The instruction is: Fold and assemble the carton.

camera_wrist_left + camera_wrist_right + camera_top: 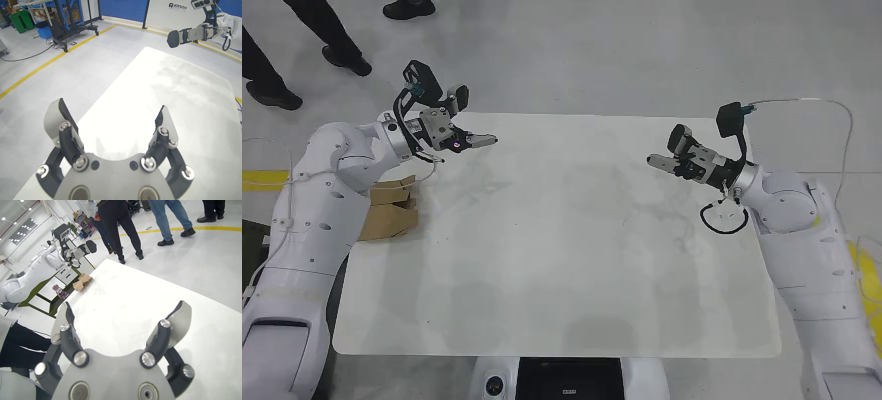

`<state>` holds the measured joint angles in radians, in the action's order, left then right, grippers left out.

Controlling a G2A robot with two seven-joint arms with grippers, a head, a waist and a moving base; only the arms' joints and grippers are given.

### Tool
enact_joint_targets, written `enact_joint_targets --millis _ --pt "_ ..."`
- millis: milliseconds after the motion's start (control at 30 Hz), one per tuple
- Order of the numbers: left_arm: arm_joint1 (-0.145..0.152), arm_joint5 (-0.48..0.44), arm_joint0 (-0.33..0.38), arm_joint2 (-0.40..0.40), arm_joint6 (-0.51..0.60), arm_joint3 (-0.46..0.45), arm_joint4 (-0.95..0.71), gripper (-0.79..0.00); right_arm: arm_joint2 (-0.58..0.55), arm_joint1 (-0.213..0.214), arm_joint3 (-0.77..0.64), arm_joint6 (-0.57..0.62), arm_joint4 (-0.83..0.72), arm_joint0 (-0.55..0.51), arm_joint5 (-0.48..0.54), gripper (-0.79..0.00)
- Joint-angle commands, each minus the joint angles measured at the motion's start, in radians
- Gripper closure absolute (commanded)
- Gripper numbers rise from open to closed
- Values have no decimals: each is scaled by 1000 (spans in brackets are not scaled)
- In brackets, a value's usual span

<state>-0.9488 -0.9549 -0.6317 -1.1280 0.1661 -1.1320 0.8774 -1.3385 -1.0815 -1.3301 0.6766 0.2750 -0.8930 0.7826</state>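
A brown cardboard carton (390, 206), partly folded, lies at the left edge of the white table (562, 260), half under the left arm; it also appears far off as the carton (82, 282). My left gripper (488, 141) hovers over the table's far left corner, open and holding nothing, its fingertips (64, 111) spread wide. My right gripper (654, 161) hangs above the far right part of the table, open too, with nothing between its fingers (69, 311). Each gripper points toward the other across the table.
The opposite arm's gripper (174, 38) shows in the left wrist view, and the left arm's gripper (88, 247) in the right wrist view. People's legs and shoes (342, 50) stand on the floor beyond the far edge.
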Motion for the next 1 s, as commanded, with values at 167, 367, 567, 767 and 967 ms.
enact_joint_targets --millis 167,367,567,767,967 --pt "0 0 0 0 0 0 0 -785 0 0 0 0 0 0 0 -785" --pt "0 0 0 0 0 0 0 -784 0 0 0 0 0 0 0 -784" --pt "1 37 -16 -13 -4 -6 -27 -785 0 0 0 0 0 0 0 -785" --pt "9 71 -45 -60 68 14 -218 -785 0 0 0 0 0 0 0 -785" --pt "21 99 -84 -106 213 34 -516 -785 0 0 0 0 0 0 0 -785"
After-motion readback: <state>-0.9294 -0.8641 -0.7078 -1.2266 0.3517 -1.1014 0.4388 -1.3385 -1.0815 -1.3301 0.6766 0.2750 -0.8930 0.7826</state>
